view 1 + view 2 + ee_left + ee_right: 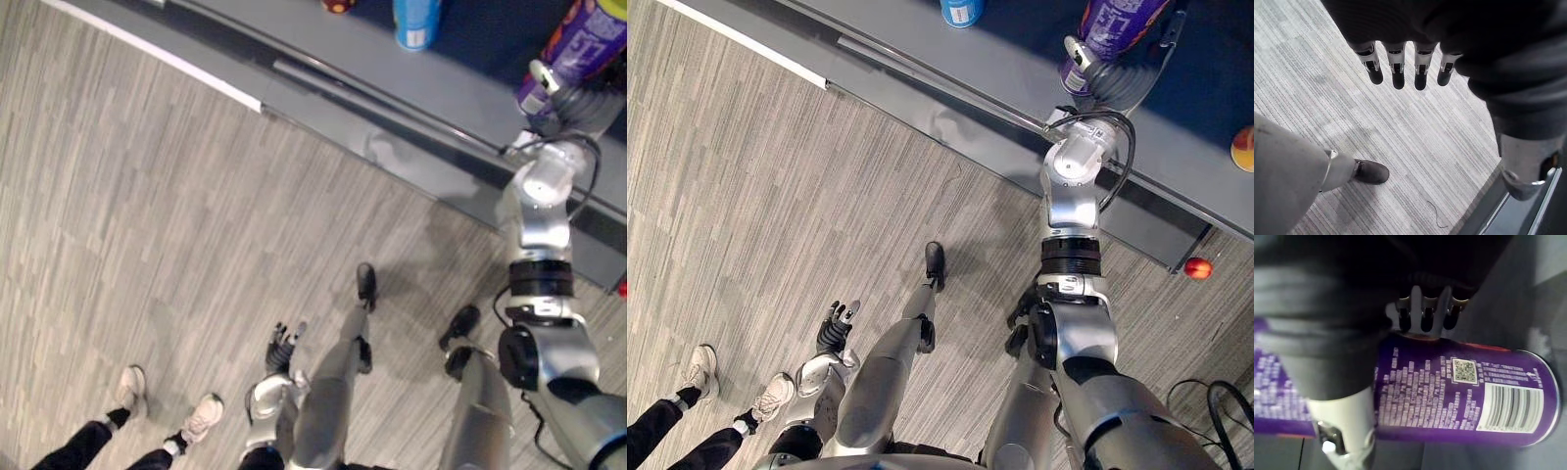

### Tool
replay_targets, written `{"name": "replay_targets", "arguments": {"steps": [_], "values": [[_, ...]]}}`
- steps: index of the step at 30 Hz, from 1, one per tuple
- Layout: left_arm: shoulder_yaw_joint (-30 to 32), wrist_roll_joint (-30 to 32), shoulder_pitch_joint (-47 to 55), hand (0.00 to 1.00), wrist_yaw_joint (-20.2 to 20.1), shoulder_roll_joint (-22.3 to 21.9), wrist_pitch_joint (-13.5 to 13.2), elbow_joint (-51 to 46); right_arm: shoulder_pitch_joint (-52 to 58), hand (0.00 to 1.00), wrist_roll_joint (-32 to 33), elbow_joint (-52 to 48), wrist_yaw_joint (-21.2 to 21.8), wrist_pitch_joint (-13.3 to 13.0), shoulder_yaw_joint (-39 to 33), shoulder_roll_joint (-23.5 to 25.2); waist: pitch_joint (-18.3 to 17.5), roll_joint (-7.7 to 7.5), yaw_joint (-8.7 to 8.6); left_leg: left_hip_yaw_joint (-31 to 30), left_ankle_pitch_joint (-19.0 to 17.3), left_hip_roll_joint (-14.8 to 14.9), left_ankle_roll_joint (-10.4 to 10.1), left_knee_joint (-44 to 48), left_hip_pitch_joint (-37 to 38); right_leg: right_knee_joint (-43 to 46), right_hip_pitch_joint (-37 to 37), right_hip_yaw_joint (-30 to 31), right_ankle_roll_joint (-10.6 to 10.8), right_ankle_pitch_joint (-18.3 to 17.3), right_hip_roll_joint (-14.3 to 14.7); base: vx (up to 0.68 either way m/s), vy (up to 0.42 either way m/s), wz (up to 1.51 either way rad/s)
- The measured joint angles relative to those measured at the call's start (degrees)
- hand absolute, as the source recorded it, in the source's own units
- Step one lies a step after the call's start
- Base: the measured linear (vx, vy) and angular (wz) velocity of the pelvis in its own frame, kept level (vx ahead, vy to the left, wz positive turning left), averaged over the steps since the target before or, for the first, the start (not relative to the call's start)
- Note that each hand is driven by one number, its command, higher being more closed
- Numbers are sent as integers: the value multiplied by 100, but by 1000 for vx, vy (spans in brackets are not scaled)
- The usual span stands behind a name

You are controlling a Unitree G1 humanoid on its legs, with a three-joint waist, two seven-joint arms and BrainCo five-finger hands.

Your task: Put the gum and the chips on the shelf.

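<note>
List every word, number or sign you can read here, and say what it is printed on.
Purple can, within the open right hand: columns of pale small print, a square code and a barcode, all too blurred to read.
Same can in the head views: large pale letters, cut off and unreadable.
Blue container: markings too small to read.
Nothing here can be quoted.

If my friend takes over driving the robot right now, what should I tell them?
The right hand is open round the purple chips can at the shelf. I cannot tell whether the can rests there.
The left hand hangs open above the floor and holds nothing.
A blue tub stands on the shelf. It may be the gum, but I am not sure.
Left to do: make sure the can rests on the shelf, draw the open right hand away from the chips and check the gum.
</note>
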Motion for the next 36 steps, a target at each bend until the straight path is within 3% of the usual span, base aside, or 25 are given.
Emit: {"name": "replay_targets", "arguments": {"steps": [16,28,32,36], "values": [[1,-2,5,0,-7,-1,1,47,711,0,136,-11,17,0,130,291,-45,-30,-33,146,8,108,-2,2,306,-115,268,94,-16,11,135,7,-10,-5],[-2,140,67,0,-104,16,104,550,2333,0,85,-255,328,-30,485,818,-348,-337,-191,274,-124,321,-125,1,1007,-471,1007,176,-66,72,422,7,-39,-10],[51,474,97,0,-180,202,164,1003,2978,0,73,-271,610,-55,868,968,-499,-498,-424,340,-183,416,-101,1,1310,-703,1322,272,-80,136,593,41,-44,-20],[301,826,124,0,-295,380,308,1473,4110,0,78,-353,1260,-176,1381,980,-818,-702,-562,360,-262,490,-182,2,1758,-1128,1797,497,-55,289,791,88,-47,-32]]}}
